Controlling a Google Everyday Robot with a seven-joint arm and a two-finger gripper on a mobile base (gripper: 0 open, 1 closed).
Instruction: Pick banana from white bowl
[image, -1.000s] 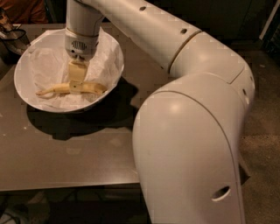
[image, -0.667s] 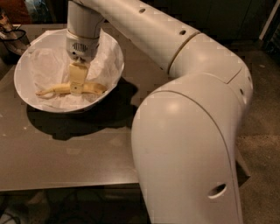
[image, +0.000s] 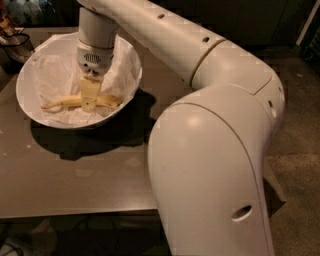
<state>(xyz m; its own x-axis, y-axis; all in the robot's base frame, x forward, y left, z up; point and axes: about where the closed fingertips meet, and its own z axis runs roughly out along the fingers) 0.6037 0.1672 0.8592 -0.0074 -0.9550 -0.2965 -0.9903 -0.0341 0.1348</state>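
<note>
The white bowl (image: 25, 75) stands at the back left of the table, lined with crumpled white paper (image: 57, 70). The pale yellow banana (image: 60, 103) lies flat across the bowl's bottom, its thin end pointing left and its darker end to the right. My gripper (image: 89, 95) reaches straight down into the bowl and sits over the middle of the banana, hiding that part of it. The banana still rests on the paper.
The bowl sits on a grey-brown table (image: 75, 185) whose front edge runs across the lower left. A dark wire-like object (image: 12, 37) stands at the back left corner beside the bowl. My large white arm (image: 215, 165) fills the right half, over speckled floor (image: 300, 130).
My gripper has come down a little closer onto the banana's middle. The banana and the bowl have not moved.
</note>
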